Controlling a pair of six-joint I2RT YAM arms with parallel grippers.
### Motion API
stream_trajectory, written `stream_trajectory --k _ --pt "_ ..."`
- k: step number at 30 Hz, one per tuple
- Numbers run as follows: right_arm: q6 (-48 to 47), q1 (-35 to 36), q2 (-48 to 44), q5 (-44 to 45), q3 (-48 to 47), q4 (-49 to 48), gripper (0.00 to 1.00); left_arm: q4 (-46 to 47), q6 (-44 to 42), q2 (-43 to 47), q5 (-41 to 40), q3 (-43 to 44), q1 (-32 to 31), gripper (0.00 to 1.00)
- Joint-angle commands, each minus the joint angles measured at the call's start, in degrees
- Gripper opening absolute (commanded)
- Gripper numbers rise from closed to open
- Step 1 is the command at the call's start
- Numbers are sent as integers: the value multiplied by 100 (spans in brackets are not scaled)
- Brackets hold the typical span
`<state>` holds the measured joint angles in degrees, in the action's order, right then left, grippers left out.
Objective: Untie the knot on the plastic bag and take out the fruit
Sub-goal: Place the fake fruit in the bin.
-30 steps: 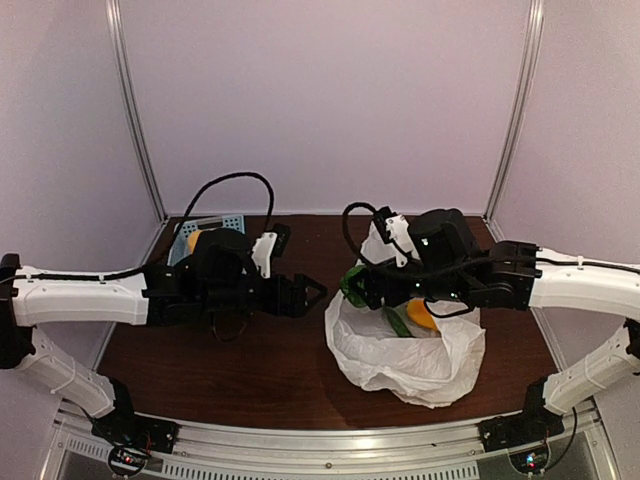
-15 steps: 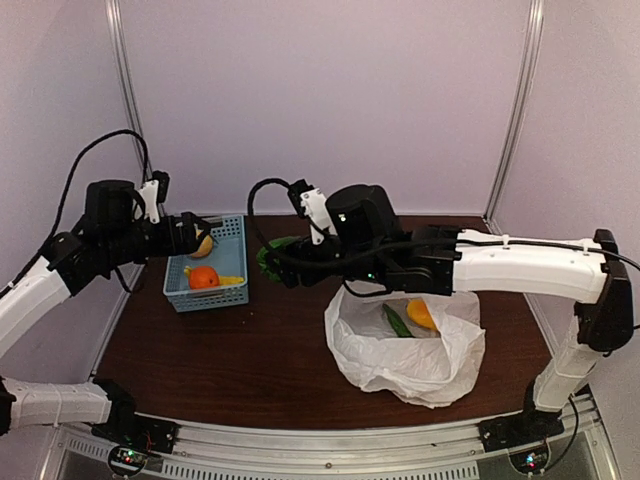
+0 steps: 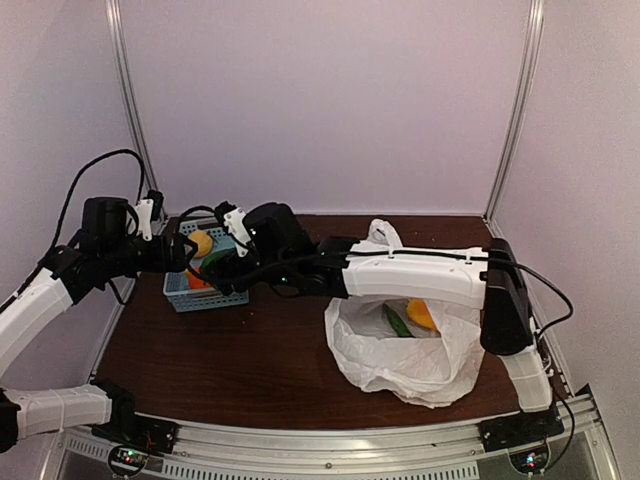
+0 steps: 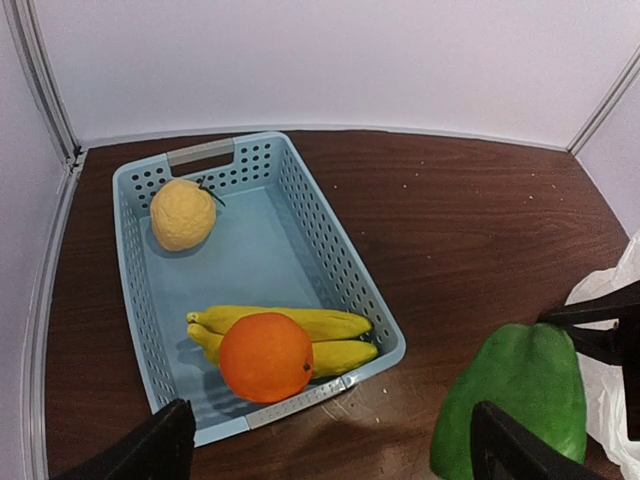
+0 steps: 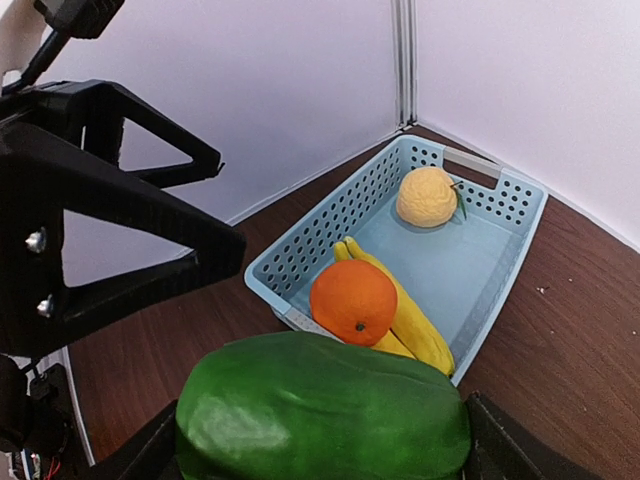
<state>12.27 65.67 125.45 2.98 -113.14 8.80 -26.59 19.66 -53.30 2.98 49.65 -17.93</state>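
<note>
right tool point(image 5: 320, 450) clamps a green fruit point(image 5: 320, 405), its underside cut off, by the blue basket's point(image 4: 325, 240) rim at 10 o'clock on the counter point(image 3: 250, 350). left tool point(image 4: 330, 435) gapes nearby, empty. plastic bag point(image 3: 400, 365) sags at 4 o'clock, seemingly two more fruits point(image 3: 421, 313) half buried inside.

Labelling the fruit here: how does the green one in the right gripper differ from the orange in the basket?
The green fruit is large, elongated and glossy; the orange is smaller and round. The green fruit is clamped in the right gripper beside the blue basket; the orange lies inside it, against the bananas. Both look smooth-skinned.
</note>
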Motion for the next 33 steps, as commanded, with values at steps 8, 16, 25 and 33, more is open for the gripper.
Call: stream_trajectory --k 8,16,25,33 --pt "-12 -184 1341 -248 -1368 42 65 457 -336 284 -734 -227 53 97" --pt "-6 -397 1877 -192 -1938 74 65 453 -323 271 -815 -238 53 98" --pt "-51 -494 2370 -180 -2451 184 68 467 -287 172 -747 -251 53 98" --pt "-160 -496 2282 -218 -2452 167 99 470 -287 96 -684 -244 61 98"
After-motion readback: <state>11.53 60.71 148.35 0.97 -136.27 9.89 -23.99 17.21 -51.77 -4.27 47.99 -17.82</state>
